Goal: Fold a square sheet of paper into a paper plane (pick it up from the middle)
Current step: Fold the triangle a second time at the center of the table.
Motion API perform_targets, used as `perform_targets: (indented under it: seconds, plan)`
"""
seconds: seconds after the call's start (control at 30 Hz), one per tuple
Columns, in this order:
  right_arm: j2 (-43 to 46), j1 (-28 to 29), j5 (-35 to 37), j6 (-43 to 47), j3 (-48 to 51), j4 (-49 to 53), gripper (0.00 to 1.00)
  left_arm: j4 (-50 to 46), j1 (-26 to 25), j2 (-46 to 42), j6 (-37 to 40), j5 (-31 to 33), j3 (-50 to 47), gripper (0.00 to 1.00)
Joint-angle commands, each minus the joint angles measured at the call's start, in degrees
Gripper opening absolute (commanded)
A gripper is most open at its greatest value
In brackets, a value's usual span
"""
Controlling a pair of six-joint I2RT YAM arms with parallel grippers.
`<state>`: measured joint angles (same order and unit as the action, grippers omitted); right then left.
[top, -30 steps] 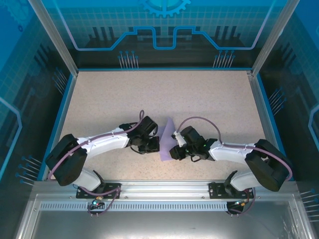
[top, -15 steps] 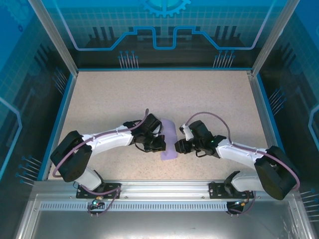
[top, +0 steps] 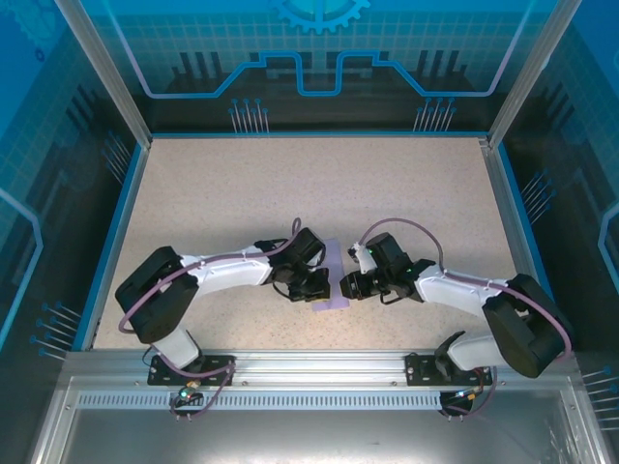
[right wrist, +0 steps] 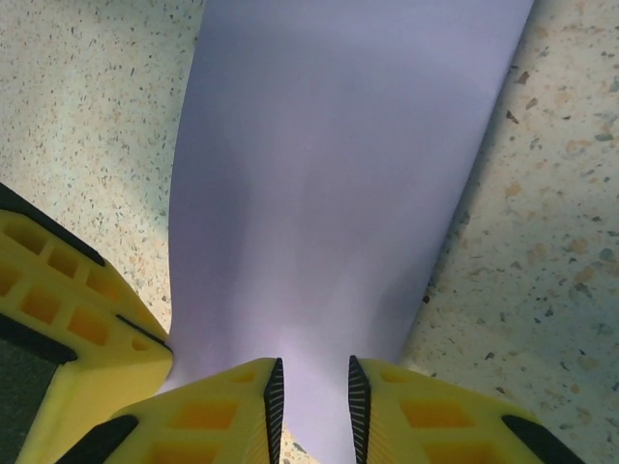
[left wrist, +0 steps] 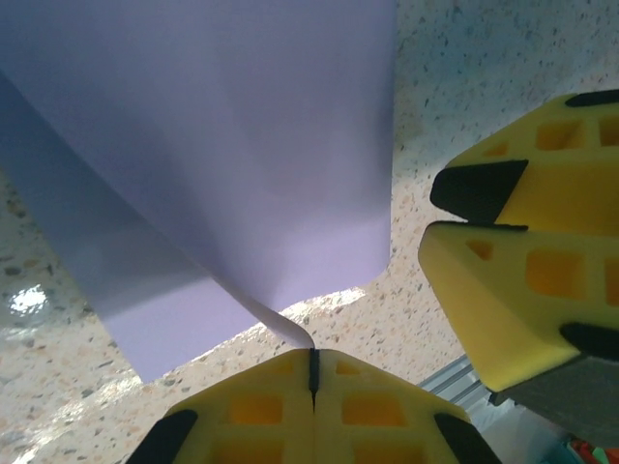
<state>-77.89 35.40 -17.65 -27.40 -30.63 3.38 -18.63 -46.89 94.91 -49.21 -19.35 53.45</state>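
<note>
**A:** Where is the paper, and who has hold of it?

**B:** The lilac sheet of paper [top: 335, 263] lies partly lifted on the speckled table [top: 242, 193], toward its near side. Your left gripper [left wrist: 311, 360] is pinched together on one edge, and the paper curls down into the seam. Your right gripper [right wrist: 311, 377] has its jaws a narrow gap apart with the sheet lying beyond them. The pads don't bite.

**A:** How will it handle?

**B:** I'd judge it nearly weightless, limp and smooth. It sags wherever you don't support it and creases wherever you pinch, and it would likely tear if your arms pull apart. Grip close to the edge, on opposite sides, with the sheet barely taut.
</note>
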Motion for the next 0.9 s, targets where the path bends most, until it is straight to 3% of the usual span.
perform_targets:
  seconds: [0.0, 0.87]
  plan:
    - [-1.2, -1.0, -2.0, 0.3, 0.0, -1.4, 0.27, 0.7, 0.0, 1.6, -1.4, 0.0, 2.6, 0.0]
    - [-1.1, -2.5, -4.1, -0.4, 3.3, -2.2, 0.17, 5.3, 1.5, 7.8, -5.6, 5.9, 6.4, 0.0]
